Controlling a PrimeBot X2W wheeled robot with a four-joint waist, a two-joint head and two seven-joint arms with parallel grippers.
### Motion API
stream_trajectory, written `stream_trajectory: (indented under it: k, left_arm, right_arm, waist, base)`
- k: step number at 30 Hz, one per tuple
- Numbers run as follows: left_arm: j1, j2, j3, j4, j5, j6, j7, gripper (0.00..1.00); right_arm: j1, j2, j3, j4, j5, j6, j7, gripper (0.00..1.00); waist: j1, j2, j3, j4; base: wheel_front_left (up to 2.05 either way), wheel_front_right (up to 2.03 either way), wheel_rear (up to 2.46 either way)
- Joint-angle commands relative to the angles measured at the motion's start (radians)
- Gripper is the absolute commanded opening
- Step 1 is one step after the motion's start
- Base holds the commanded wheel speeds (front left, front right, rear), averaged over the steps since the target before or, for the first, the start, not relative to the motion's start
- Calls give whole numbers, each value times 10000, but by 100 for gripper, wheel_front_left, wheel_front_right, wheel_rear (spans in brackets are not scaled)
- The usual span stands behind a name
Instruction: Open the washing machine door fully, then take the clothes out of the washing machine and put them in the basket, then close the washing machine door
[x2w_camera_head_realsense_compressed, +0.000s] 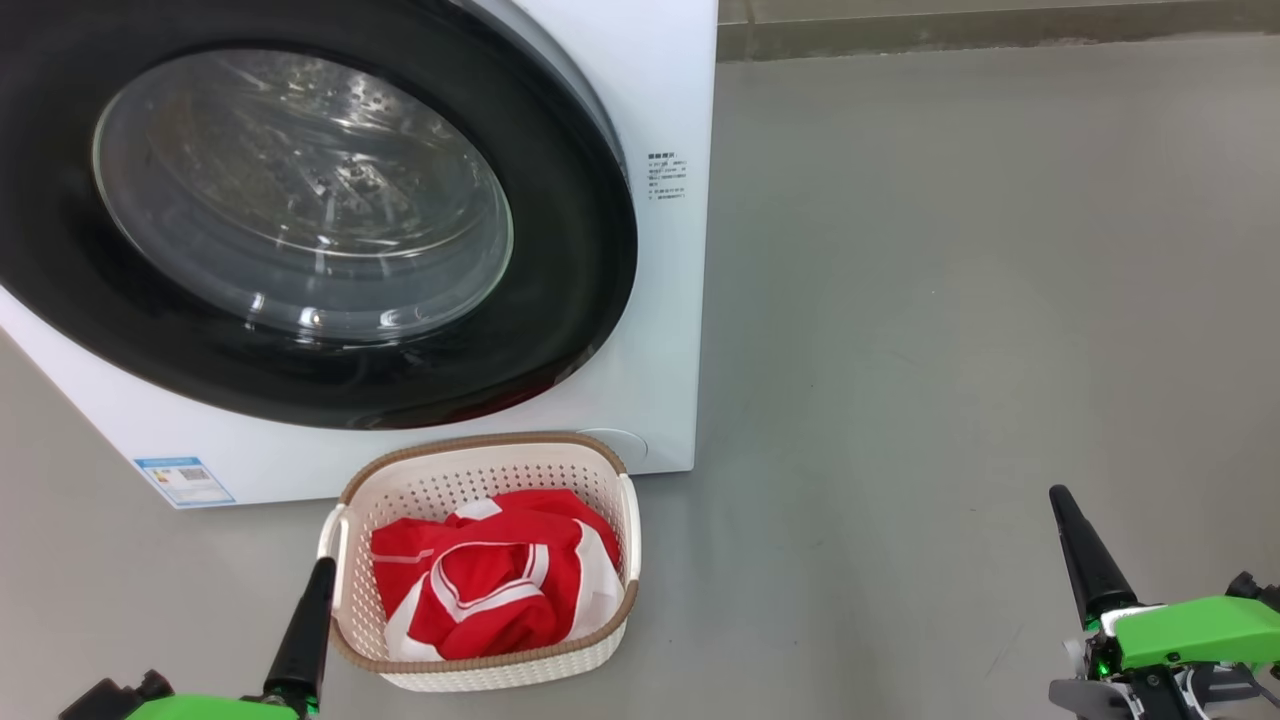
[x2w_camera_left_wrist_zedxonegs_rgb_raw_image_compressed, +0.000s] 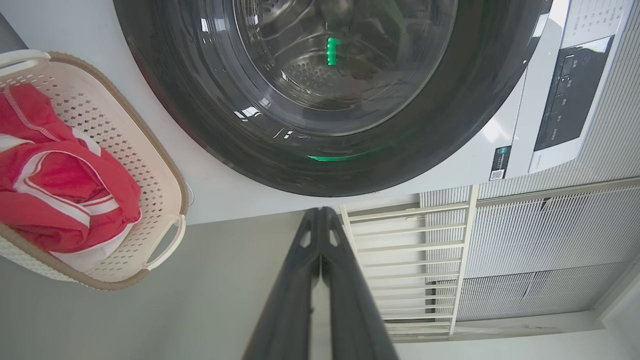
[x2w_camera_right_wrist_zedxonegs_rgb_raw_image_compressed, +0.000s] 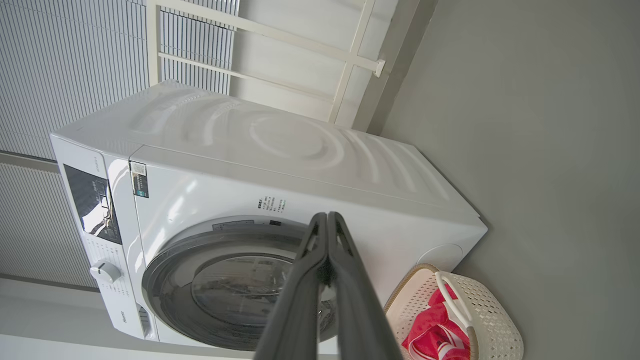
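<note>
Grey floor (x2w_camera_head_realsense_compressed: 950, 300) is carrying the washing machine (x2w_camera_head_realsense_compressed: 670, 100), w/ the washing machine door (x2w_camera_head_realsense_compressed: 560, 330) sitting flush against its front. Basket (x2w_camera_head_realsense_compressed: 480, 470) is standing just in front, holding the red clothes (x2w_camera_head_realsense_compressed: 490, 590). Left gripper (x2w_camera_head_realsense_compressed: 322, 568) is hovering beside the basket's left side, fingers pressed together, empty. Right gripper (x2w_camera_head_realsense_compressed: 1058, 495), also pressed together & empty, is hanging well apart.

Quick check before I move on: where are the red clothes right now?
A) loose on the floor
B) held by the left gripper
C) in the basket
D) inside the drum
C: the clothes lie heaped inside the basket, which stands on the floor in front of the washing machine, whose door is shut.
</note>
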Motion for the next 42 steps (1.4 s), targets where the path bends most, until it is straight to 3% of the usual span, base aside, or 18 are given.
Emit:
stream_trajectory:
  k: [1,15,42]
  left_arm:
    - [-399,146,349,-257,-322,-62,91,0]
    - [-450,132,485,-263,-1689,-69,474,0]
    - [-455,95,541,-262,-1671,-69,524,0]
  right_arm:
    - [-534,-147,123,-277,343,-6,113,0]
    - [-692,-145,61,-285,1580,-7,506,0]
    - [-701,-102,-2,-281,1552,-7,563,0]
  waist:
    - [-1,-1,-20,-6]
    - [-1,-1,-156,-40]
    - [-1,-1,-159,-41]
  base:
    - [0,0,0]
    - [0,0,0]
    - [0,0,0]
